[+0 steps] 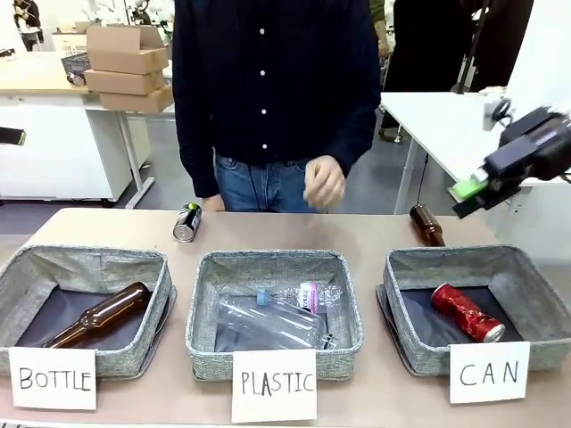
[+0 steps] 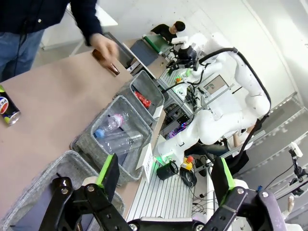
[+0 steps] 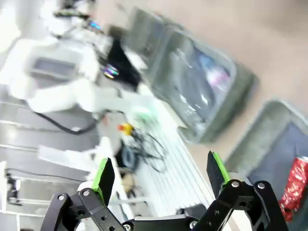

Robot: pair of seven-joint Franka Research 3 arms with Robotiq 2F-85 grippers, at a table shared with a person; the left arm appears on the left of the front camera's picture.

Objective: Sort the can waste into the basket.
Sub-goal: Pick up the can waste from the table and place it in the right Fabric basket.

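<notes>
At the far left of the room we saw stacked cardboard boxes (image 1: 129, 67) on a pale bench. The left gripper (image 2: 164, 173), seen from its own wrist, had its jaws spread wide with nothing between them. On the tan table (image 1: 285, 234), the BOTTLE basket (image 1: 18, 267) at the near left held one brown bottle (image 1: 103, 314). Beyond it, the black can (image 1: 186, 222) lay on the bare tabletop near the far edge, outside every basket. The middle PLASTIC basket (image 1: 272, 259) held clear plastic bottles (image 1: 277, 316). A person stood at the far side, one hand (image 1: 324, 181) hanging above the table's far edge. A second brown bottle (image 1: 427, 225) lay on the table just beyond the CAN basket (image 1: 446, 257) at the right. The red can (image 1: 467, 313) lay on that basket's dark floor. The right gripper (image 1: 464, 198) hung above that basket's far right corner, jaws apart and empty, before a white table (image 1: 437, 116).
</notes>
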